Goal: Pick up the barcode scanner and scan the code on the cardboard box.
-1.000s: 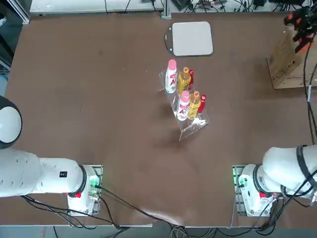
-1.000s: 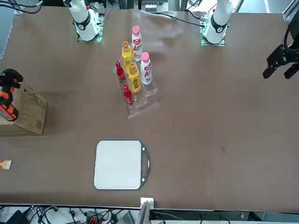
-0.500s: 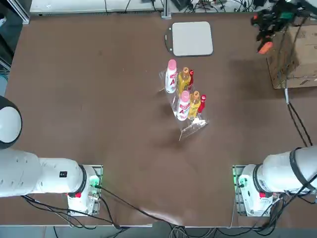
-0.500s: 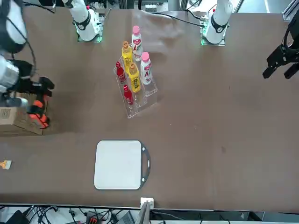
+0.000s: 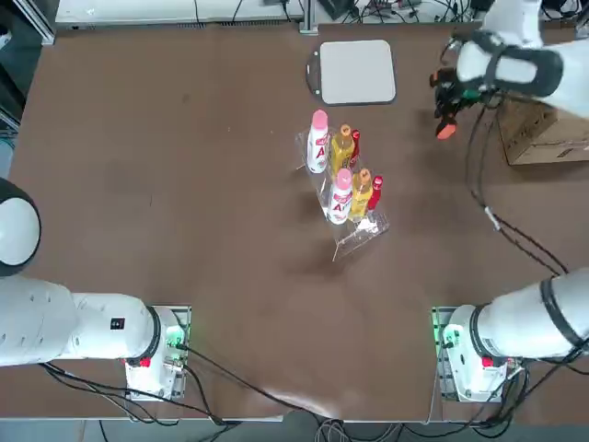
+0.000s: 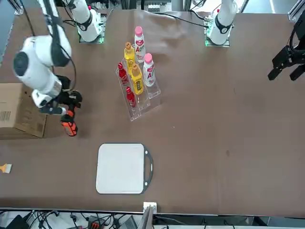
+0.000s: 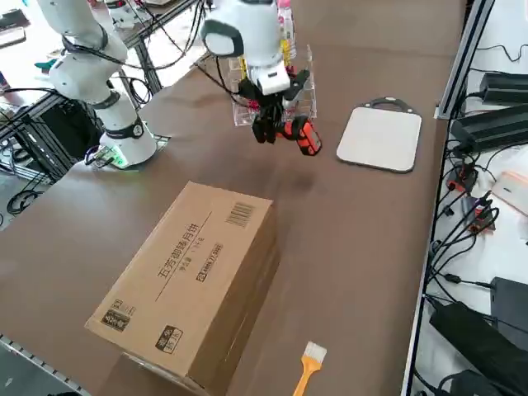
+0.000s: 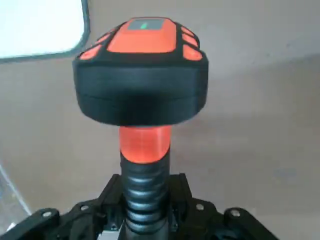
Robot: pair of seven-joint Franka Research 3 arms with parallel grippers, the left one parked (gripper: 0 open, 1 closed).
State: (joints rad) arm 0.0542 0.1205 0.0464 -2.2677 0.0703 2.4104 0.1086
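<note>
Brown cardboard box (image 5: 545, 120) sits at the table's right edge in the top view; my right gripper (image 5: 448, 101), clamped on the barcode scanner (image 5: 445, 115), has swung off the box toward the grey pad (image 5: 357, 71). Front view: scanner (image 6: 69, 124) now hangs beside the box (image 6: 21, 109). Wrist view: scanner head (image 8: 141, 70) faces bare table.

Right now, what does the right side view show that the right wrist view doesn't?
Only the right side view shows the cardboard box with the barcode on its top, a small brush beside it, and the bottle rack.

Only the right wrist view shows the green light on the scanner's orange head.

Both show the barcode scanner held by its handle in the right gripper, and the grey pad.
</note>
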